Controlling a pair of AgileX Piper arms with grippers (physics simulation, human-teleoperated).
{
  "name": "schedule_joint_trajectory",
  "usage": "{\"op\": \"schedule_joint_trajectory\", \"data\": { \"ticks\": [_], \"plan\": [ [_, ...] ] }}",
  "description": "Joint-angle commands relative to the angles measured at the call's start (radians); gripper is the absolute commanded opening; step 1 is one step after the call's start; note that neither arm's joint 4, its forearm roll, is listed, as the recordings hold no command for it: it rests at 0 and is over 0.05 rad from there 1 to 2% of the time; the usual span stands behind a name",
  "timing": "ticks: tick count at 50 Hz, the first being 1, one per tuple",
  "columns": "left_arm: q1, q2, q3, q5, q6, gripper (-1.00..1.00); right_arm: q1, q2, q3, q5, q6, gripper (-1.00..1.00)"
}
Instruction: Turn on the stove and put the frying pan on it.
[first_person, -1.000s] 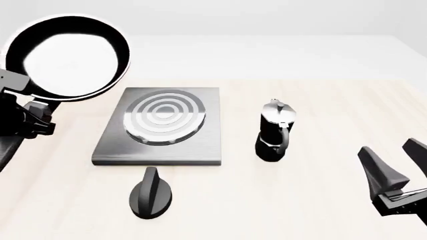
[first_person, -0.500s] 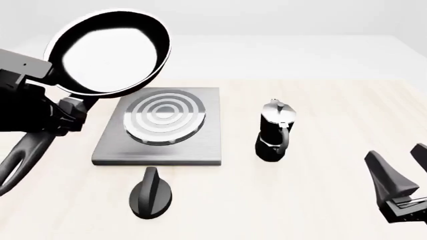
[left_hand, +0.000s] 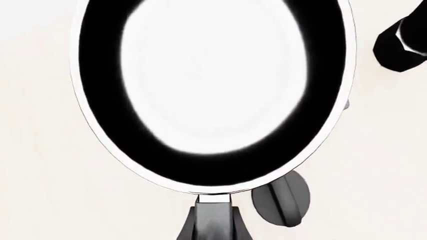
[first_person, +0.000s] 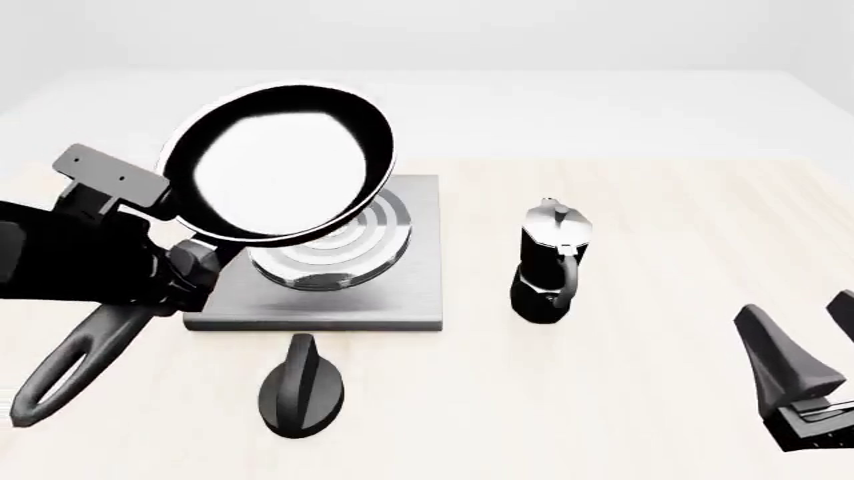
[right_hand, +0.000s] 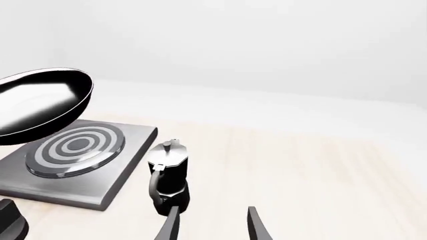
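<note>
The left gripper (first_person: 187, 275) has its jaws clamped on the handle of the frying pan (first_person: 280, 160), which hangs tilted in the air above the left part of the stove (first_person: 400, 290), clear of the burner rings. The handle slopes down to the left of the stove. The black knob (first_person: 303, 388) lies on the worktop (first_person: 627, 200) just in front of the stove. The moka pot (first_person: 549, 262) stands upright to the stove's right. Farther right of the stove, the right gripper (first_person: 814, 360) hovers low, jaws apart and holding nothing.
</note>
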Motion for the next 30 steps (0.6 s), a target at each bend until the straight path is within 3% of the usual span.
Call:
{"op": "schedule_joint_trajectory", "data": {
  "ticks": [1,30],
  "plan": [
    [-0.001,0.060,-0.010,-0.054,0.040,-1.00,-0.001,-0.006,0.000,0.003,0.001,1.00],
    [-0.013,0.185,-0.002,-0.160,0.072,-1.00,-0.019,-0.040,0.000,0.042,-0.001,1.00]
  ]
}}
